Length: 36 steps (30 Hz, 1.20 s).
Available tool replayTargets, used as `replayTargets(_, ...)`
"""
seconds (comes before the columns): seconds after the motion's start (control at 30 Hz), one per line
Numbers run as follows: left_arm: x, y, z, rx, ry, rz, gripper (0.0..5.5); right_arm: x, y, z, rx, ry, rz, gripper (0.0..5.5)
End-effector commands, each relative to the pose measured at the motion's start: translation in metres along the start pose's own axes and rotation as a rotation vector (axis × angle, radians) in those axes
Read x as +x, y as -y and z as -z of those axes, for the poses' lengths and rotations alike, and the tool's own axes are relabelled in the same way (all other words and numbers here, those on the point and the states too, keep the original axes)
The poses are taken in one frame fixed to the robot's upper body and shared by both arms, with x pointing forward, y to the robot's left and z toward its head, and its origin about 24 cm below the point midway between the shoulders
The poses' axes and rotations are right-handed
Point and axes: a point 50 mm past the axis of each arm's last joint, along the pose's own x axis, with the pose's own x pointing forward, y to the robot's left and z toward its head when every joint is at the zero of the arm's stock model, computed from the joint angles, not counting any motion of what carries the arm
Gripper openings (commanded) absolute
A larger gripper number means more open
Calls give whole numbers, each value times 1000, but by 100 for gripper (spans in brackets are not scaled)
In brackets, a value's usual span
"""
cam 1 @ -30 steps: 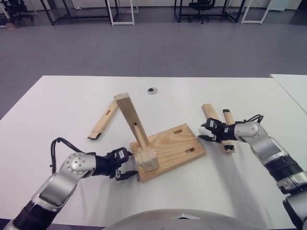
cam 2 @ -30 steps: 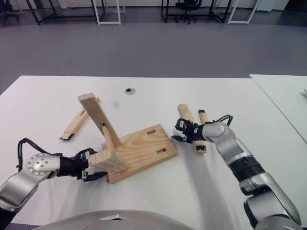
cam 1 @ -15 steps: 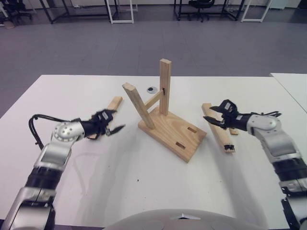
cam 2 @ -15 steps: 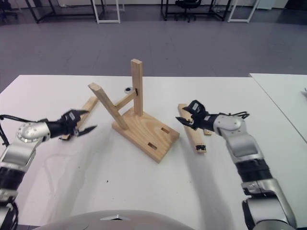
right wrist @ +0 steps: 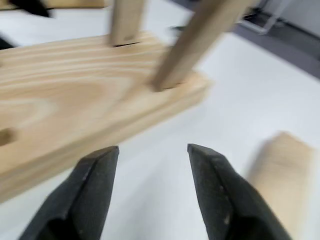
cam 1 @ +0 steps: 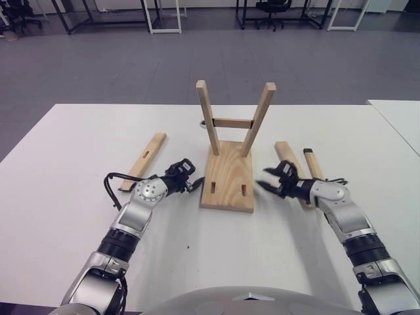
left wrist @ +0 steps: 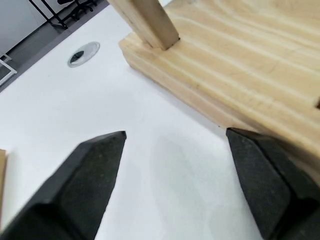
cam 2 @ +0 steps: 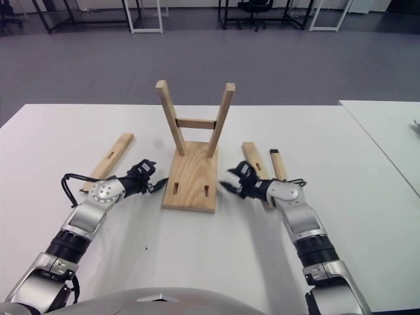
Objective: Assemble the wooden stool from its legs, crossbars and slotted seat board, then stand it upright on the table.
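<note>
I saw my left gripper (cam 1: 191,184) spread open beside the seat board (cam 1: 228,178), right gripper (cam 1: 268,186) spread open on the other side

pale grained seat board (cam 1: 226,185), white table (cam 1: 59,170), black pincer fingers (left wrist: 92,172)

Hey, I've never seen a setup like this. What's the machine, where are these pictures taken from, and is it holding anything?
It's a humanoid robot with two arms, each ending in a two-finger gripper. Two pictures look down from its head over a white table; two come from wrist cameras. On it lies a flat slotted wooden seat board with two wooden legs standing in it, joined by a short crossbar. One loose wooden leg lies to its left, a second loose leg and a thinner stick to its right. The left gripper and right gripper flank the board, open, holding nothing.
</note>
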Motion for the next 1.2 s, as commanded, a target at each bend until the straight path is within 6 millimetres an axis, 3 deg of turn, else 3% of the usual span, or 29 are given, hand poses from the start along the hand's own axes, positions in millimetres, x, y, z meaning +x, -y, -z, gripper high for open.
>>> replayTargets(0.03,-41,-15,-14,-9,31,-121,369,-29,54,14,136,-52,351,258)
replayTargets(0.13,-42,-19,-27,-12,65,-142,369,-28,58,43,340,-107,408,258)
replayTargets(0.23,-37,-10,-33,-34,85,-115,369,-22,52,55,475,-108,393,258)
replayTargets(0.37,-35,-2,-34,-41,80,-91,369,-26,50,69,454,-207,421,258)
replayTargets(0.57,-36,-5,-45,-81,120,-84,369,-26,35,82,374,-304,367,144)
replayTargets(0.67,-34,-4,-56,-140,184,-75,369,-25,38,80,418,-261,388,132)
replayTargets(0.7,-33,-5,-64,-156,222,-52,369,-24,50,61,386,-150,435,132)
replayTargets(0.77,-38,-17,-89,-322,389,-51,369,-30,88,-20,219,190,545,132)
replayTargets(0.8,-46,-22,-115,-522,606,18,369,-32,84,-70,134,383,509,132)
replayTargets(0.83,-57,-22,-136,-669,779,128,369,-31,66,-106,51,516,425,132)
replayTargets(0.87,-66,-20,-150,-728,883,253,369,-27,37,-129,-23,608,297,132)
replayTargets(0.93,-68,-13,-159,-791,924,390,369,-17,-27,-149,-142,704,23,132)
replayTargets(1.0,-64,-6,-162,-821,895,440,369,-15,-59,-154,-232,740,-126,132)
replayTargets(1.2,-63,-13,-164,-922,882,439,289,-27,-78,-167,-120,822,-241,132)
